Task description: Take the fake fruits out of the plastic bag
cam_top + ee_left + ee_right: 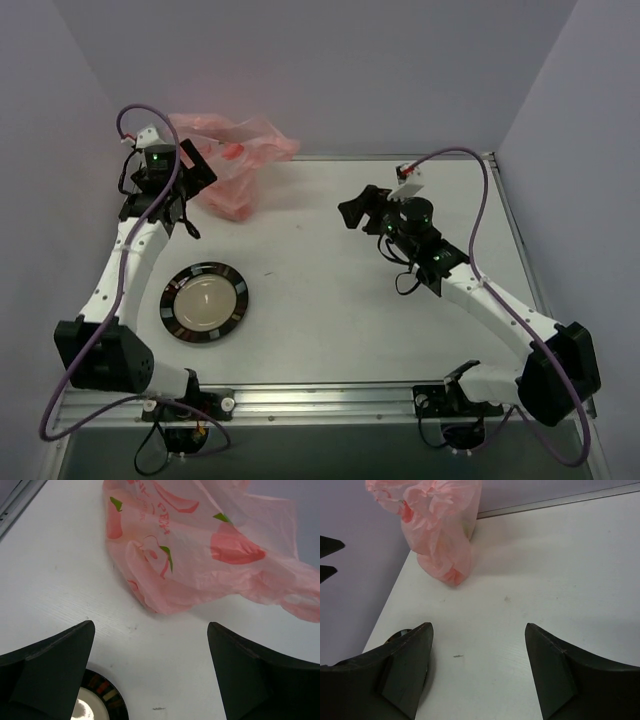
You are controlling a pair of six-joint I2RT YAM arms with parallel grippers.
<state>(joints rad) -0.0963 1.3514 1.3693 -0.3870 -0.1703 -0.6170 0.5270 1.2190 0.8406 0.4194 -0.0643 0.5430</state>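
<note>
Left wrist: crumpled pink plastic bag, red-green prints; left gripper's fingers apart.

Bright, even light, faint soft shadows, cool lilac cast, crisp focus

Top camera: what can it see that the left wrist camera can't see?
Only the top camera shows the right gripper, both whole arms and the whole plate. Only the left wrist camera shows the red and green prints on the bag clearly. Both show the bag, at least a bit of the plate, the white table and the open left gripper. Neither one shows the fruits plainly.
</note>
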